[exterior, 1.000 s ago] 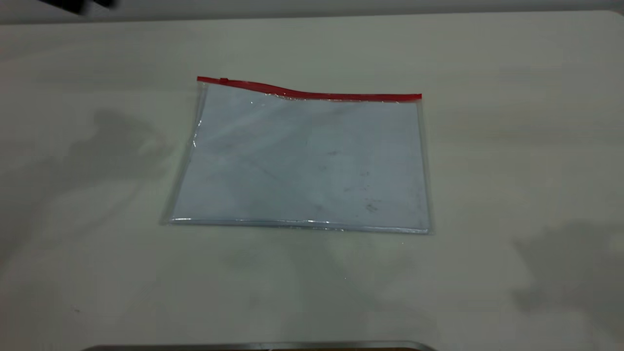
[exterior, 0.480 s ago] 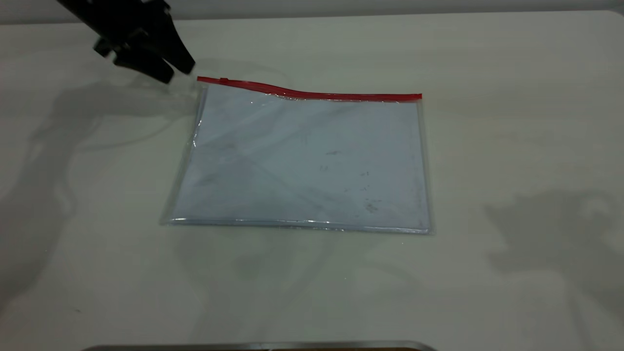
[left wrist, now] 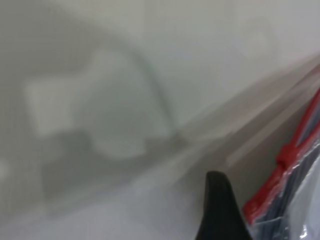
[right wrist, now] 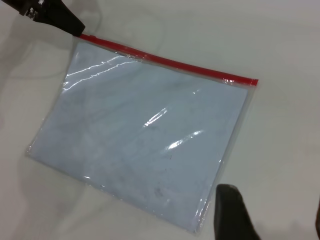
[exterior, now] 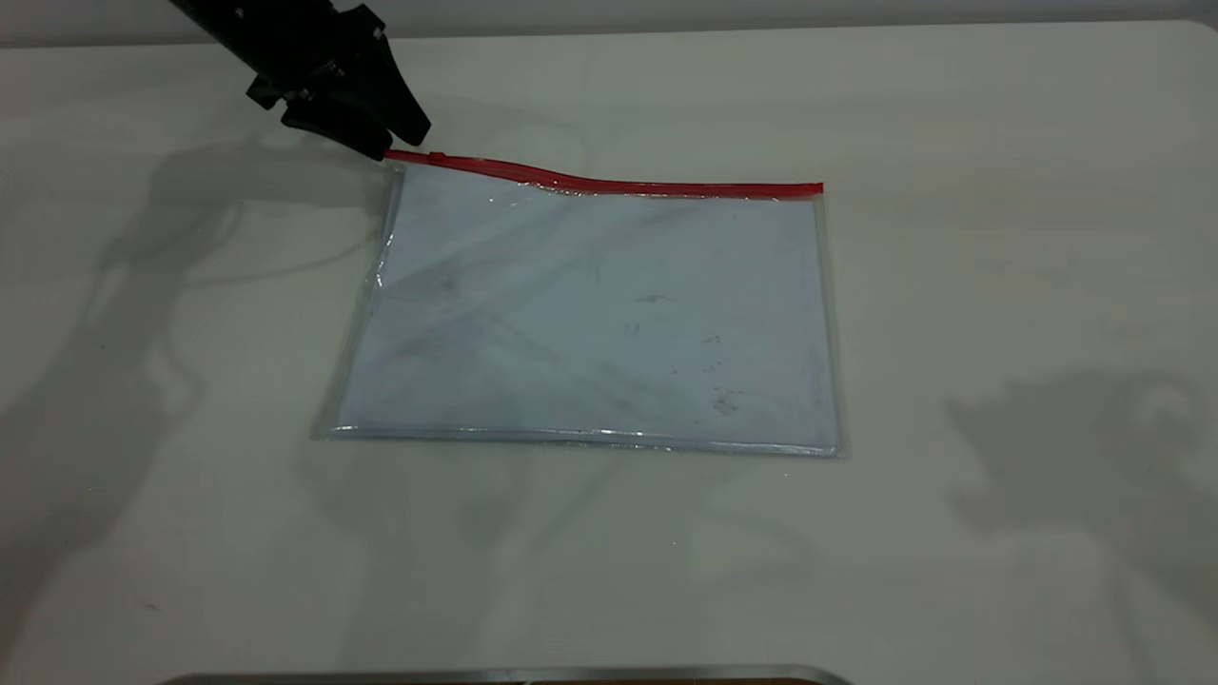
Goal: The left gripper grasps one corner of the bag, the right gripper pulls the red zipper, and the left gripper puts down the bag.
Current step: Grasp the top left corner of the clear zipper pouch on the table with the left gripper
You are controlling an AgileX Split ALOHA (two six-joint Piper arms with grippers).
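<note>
So the left pincer is right at the bag's far-left corner, tips down beside where the red zipper starts. The slider tab sits just beside that corner, so I'd say the grab wants to land on the clear plastic at the very end, not on the tab — otherwise the right arm has nothing to pull. Coming in low and pinching both layers would help, since the bag lies flat on the desk and the edge is thin. Is it open or closed? Open: the exterior view shows the fingers apart, though the left wrist view gives only a single fingertip next to the zipper end. I can't make out a grip on anything yet. Further right, the right pincer hangs above the desk off the bag's near corner, touching nothing — only one of its fingers shows, but the pincer is partly open.
</note>
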